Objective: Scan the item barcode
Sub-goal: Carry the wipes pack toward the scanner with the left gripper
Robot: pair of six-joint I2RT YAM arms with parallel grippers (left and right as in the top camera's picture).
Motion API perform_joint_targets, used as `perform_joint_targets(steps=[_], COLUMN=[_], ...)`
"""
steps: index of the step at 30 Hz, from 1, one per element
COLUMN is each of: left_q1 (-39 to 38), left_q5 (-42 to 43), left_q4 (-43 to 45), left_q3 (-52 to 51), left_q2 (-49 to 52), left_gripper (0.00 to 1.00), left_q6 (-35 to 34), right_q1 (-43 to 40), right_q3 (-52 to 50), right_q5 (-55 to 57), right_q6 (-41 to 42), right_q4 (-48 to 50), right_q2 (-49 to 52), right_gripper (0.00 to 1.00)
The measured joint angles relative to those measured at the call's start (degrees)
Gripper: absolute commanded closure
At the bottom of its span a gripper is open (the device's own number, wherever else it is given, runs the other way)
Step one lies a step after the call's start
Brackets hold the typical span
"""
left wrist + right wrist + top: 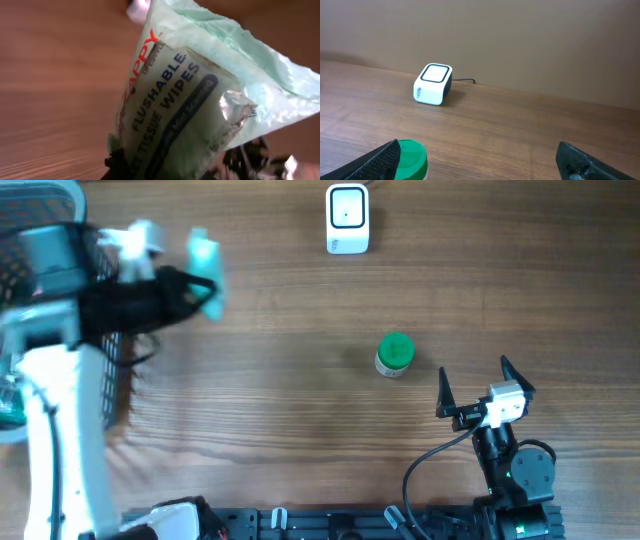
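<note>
Count: 1 pack (205,262), 1 scanner (347,218), 1 jar (395,354). The pack is clamped in left gripper (207,290), near desk (300,430) left edge; right gripper (472,368) wide.

A little jar with a green lid (395,355) stands on the brown table (300,430). A basket (118,385) sits far left.

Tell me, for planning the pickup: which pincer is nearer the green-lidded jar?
Right. The right pincer stands open beside the green-lidded jar; the left pincer, holding the wipes packet, is far to its left.
</note>
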Motion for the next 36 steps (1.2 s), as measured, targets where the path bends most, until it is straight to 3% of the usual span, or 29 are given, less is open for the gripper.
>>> perform_joint_targets(steps=[6,18,19,21,24,27,36], left_q1=[-15.54,-29.75,-30.82,-32.57,-34.69,-35.67,-34.75], left_q5=[0.94,0.83,0.5,-0.44,-1.64,-2.58,-4.02], left_q4=[9.27,26.47,27.74,29.83,31.87,32.76,33.14], left_q3=[-10.03,-16.68,-16.7,-16.7,-16.76,-16.94,-16.87], left_q2=[8.94,26.29,27.56,29.57,31.63,32.0,31.98], left_gripper=[0.89,0.87,0.85,0.71,0.65,0.5,0.53], left_q6=[-0.59,-5.92,-6.45,-7.45,-8.92,-9.9,-10.73], right_q1=[0.0,0.0,0.0,0.0,0.0,0.0,0.0], right_q3=[0.0,0.0,0.0,0.0,0.0,0.0,0.0], right_q5=[0.0,0.0,0.02,0.0,0.0,0.0,0.0], right_q6=[0.0,0.0,0.0,0.0,0.0,0.0,0.0], right_q4=[0.0,0.0,0.0,0.0,0.0,0.0,0.0], right_q2=[0.07,0.07,0.07,0.07,0.07,0.07,0.07], right_gripper=[0.01,0.0,0.0,0.0,0.0,0.0,0.0])
